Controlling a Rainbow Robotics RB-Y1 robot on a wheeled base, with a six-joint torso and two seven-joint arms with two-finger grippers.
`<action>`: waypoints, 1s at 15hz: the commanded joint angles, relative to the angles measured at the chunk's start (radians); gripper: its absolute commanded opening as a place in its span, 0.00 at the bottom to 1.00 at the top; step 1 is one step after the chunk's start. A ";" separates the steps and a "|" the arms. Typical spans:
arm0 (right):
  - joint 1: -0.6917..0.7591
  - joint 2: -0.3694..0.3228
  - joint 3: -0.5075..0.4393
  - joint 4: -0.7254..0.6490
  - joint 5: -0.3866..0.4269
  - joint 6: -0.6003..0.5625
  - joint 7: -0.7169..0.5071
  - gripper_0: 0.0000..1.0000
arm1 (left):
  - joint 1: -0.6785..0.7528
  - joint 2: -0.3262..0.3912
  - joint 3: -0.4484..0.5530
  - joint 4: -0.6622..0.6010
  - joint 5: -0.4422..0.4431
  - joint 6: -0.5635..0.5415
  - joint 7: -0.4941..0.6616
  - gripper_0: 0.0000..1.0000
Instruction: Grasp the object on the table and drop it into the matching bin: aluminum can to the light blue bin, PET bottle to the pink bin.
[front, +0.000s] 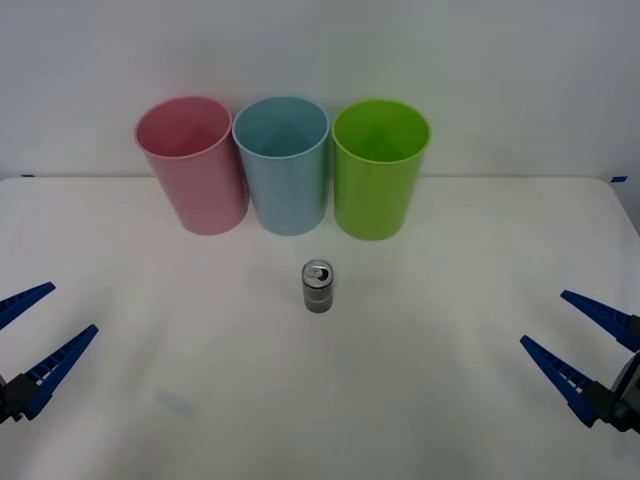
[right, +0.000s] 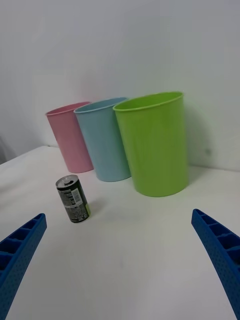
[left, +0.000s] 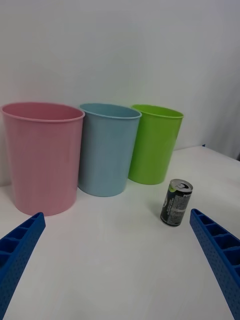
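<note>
A small aluminum can (front: 319, 286) stands upright mid-table on the white table (front: 200, 400), in front of the bins; it also shows as the can (right: 73, 198) and the can (left: 176, 202). Behind it stand the pink bin (front: 192, 165), the light blue bin (front: 284, 165) and a lime green bin (front: 378, 168) in a row. My left gripper (front: 32, 328) hangs open at the left edge, far from the can. At the right edge my right gripper (front: 578, 332) is open too, with nothing between its fingers.
The three bins stand close together near the table's far edge, against a plain white wall; the pink bin (left: 42, 155), light blue bin (left: 107, 147) and green bin (left: 154, 142) show upright. Bare tabletop lies around the can on all sides.
</note>
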 joint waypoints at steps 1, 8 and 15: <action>-0.012 0.000 0.042 0.000 0.033 0.025 0.015 1.00 | 0.000 0.000 0.000 0.000 0.000 0.000 0.000 1.00; -0.040 0.001 0.196 0.000 0.062 0.160 0.081 1.00 | 0.000 0.000 0.000 0.000 0.000 0.000 0.000 1.00; -0.086 0.052 0.303 0.002 0.154 0.280 0.129 1.00 | 0.000 0.000 0.000 0.000 0.000 0.000 0.000 1.00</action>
